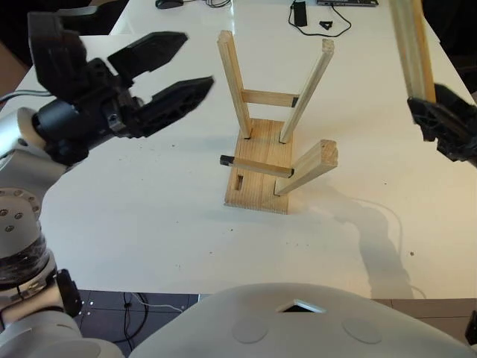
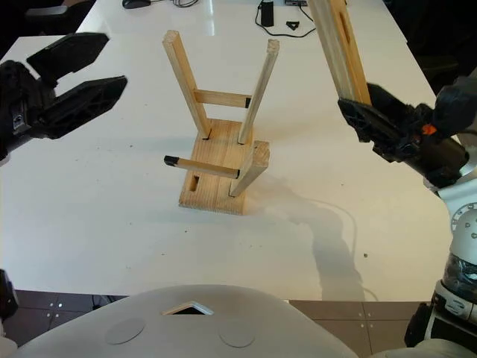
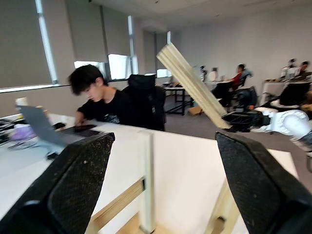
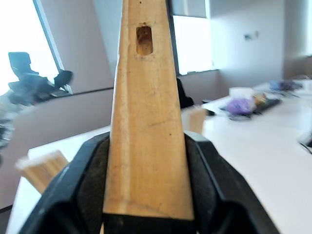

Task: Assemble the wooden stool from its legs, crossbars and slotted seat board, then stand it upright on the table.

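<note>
The slotted seat board (image 1: 257, 168) lies flat on the white table (image 1: 149, 201). Two legs (image 1: 235, 83) stand in its far end, joined by a crossbar (image 1: 270, 98). A third leg (image 1: 309, 165) leans tilted in a near slot, with a black-tipped crossbar (image 1: 253, 165) pointing left from it. My left gripper (image 1: 186, 71) hovers open to the left of the stool, nothing between its fingers (image 3: 78, 180). My right gripper (image 2: 358, 108) is raised at the right and shut on a fourth wooden leg (image 2: 339, 48), which points upward with a slot (image 4: 144, 40) in its face.
At the table's far edge lie cables, a mouse (image 1: 170, 4) and a small black device (image 1: 299, 13). Open tabletop spreads in front of and to both sides of the stool. A person sits at a laptop beyond the table in the left wrist view.
</note>
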You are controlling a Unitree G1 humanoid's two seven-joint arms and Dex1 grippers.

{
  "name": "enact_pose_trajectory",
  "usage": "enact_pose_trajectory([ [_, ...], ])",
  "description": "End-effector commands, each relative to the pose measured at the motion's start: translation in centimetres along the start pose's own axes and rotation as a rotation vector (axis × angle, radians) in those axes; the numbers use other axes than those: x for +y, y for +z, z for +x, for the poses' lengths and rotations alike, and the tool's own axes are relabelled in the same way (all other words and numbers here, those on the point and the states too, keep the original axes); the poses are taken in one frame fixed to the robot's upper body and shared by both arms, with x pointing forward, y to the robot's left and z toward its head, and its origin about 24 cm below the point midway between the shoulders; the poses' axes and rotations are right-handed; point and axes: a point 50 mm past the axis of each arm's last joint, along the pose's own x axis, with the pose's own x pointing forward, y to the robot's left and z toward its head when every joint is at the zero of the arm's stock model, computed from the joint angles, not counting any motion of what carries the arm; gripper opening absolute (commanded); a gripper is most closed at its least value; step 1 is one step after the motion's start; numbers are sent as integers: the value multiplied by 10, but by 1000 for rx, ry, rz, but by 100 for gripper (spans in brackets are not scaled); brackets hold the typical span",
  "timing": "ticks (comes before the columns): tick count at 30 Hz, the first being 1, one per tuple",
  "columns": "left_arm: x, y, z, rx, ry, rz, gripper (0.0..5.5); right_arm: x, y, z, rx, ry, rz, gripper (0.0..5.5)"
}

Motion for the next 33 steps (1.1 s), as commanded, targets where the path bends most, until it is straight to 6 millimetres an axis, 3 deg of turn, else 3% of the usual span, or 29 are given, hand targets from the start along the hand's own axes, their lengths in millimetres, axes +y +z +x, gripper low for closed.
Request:
enact_pose_trajectory([
  [1, -8, 5, 21, -47, -76, -52, 383, 18, 2, 28, 20, 168, 50, 204],
  [7, -20, 7, 40, -61, -196, -82, 383, 28, -7, 44, 91, 287, 91, 204],
  [16, -30, 5, 42, -47, -303, -127, 383, 32, -16, 43, 202, 368, 130, 204],
  [29, -36, -10, 39, 40, -374, -160, 212, 32, -23, 44, 272, 401, 120, 204],
  [33, -37, -16, 39, 76, -372, -165, 203, 32, -27, 43, 324, 393, 84, 204],
])
